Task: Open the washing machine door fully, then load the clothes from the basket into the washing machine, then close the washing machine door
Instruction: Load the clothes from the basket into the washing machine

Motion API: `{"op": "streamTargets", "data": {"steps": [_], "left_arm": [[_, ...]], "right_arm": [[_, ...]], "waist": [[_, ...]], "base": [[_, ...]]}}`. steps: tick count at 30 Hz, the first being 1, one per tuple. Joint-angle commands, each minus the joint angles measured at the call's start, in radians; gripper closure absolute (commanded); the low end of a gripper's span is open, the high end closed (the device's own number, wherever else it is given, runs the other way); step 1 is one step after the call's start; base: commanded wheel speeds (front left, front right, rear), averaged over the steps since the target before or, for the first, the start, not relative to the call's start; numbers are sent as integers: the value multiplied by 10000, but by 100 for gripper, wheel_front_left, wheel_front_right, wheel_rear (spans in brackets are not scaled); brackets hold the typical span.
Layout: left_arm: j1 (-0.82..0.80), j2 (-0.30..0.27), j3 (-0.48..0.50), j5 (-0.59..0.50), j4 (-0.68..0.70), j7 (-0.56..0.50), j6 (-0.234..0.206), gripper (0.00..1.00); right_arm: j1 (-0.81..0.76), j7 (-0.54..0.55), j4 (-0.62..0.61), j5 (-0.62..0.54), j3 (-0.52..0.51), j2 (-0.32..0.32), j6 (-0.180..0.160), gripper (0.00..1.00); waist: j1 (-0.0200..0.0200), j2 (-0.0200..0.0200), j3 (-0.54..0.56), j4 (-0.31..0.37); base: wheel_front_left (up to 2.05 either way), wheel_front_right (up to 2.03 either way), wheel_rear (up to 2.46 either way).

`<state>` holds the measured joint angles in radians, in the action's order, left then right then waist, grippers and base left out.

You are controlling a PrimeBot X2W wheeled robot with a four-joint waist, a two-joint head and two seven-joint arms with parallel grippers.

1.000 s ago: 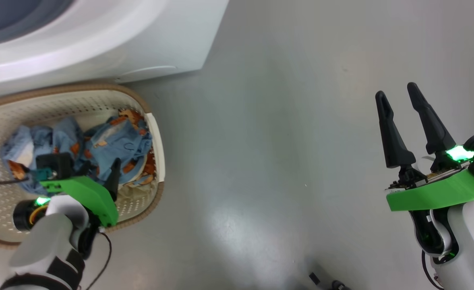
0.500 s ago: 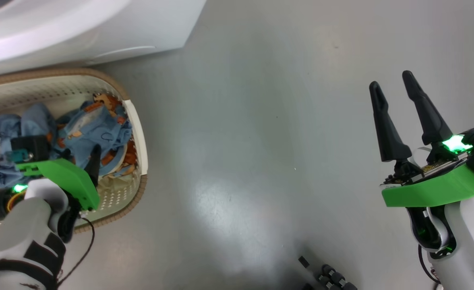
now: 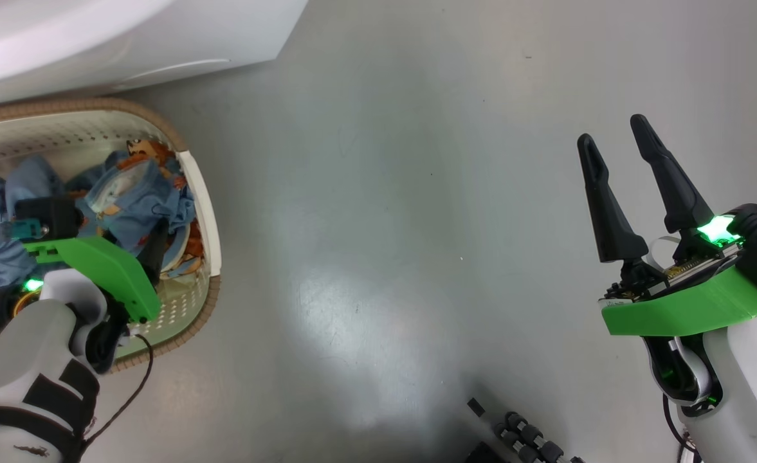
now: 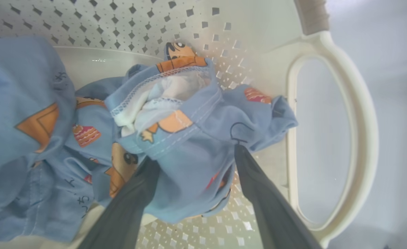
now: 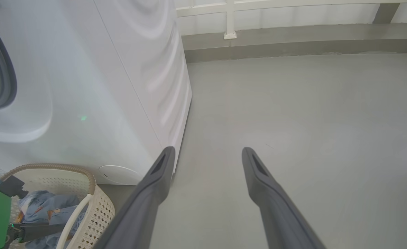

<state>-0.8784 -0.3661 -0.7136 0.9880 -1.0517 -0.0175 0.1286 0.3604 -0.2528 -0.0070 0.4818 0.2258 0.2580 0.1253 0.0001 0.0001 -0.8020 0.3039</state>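
Note:
The cream basket [image 3: 203, 193] with its brown rim stands on the floor against the white washing machine [image 3: 95, 32]. Light blue clothes [image 3: 130, 199] with orange prints lie bunched inside it. My left gripper [image 4: 196, 154] reaches down into the basket, open, its two fingers [image 4: 258, 193] straddling a fold of the clothes [image 4: 186, 138] near the white handle [image 4: 359, 114]. My right gripper [image 3: 611, 128] hangs open over bare floor far to the right, holding nothing. In the right wrist view the right gripper [image 5: 207, 149] points past the washing machine [image 5: 103, 86], whose grey gasket [image 5: 2, 83] shows at the left. The washing machine door is out of view.
Grey floor [image 3: 384, 225] spreads between the basket and my right arm. A black cable [image 3: 137, 392] trails from my left wrist. Dark parts of my base [image 3: 519, 440] show at the bottom edge. A low kerb [image 5: 293, 45] with a white railing runs along the far side.
The head camera has turned, so the basket and the machine sit further left in the picture. The left gripper stays open in the basket over the clothes. The right gripper holds its pose.

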Motion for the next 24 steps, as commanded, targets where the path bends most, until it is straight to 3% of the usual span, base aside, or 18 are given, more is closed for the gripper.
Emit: {"op": "streamTargets", "data": {"steps": [1, 3, 12, 24], "left_arm": [[-18, -353, 34, 317, 274, -48, 21, 49], [-28, -414, -143, 519, 388, -76, 21, 100], [-2, -529, -765, 1363, 573, 201, 21, 100], [499, -655, -857, 2337, 607, 1633, 21, 100]], "right_arm": [[-296, -90, -254, -144, 183, 133, 54, 0], [-280, -90, -254, -146, 185, 142, 54, 0], [-228, -90, -188, -135, 105, 146, 54, 0], [-104, -90, 95, -2, 80, 156, 54, 0]], "waist": [[-1, -1, 13, 29], [-1, -1, 30, 38], [-1, -1, 383, -109], [-1, -1, 1457, -541]], "base": [[0, 0, 0], [0, 0, 0], [0, 0, 0], [0, 0, 0]]}}
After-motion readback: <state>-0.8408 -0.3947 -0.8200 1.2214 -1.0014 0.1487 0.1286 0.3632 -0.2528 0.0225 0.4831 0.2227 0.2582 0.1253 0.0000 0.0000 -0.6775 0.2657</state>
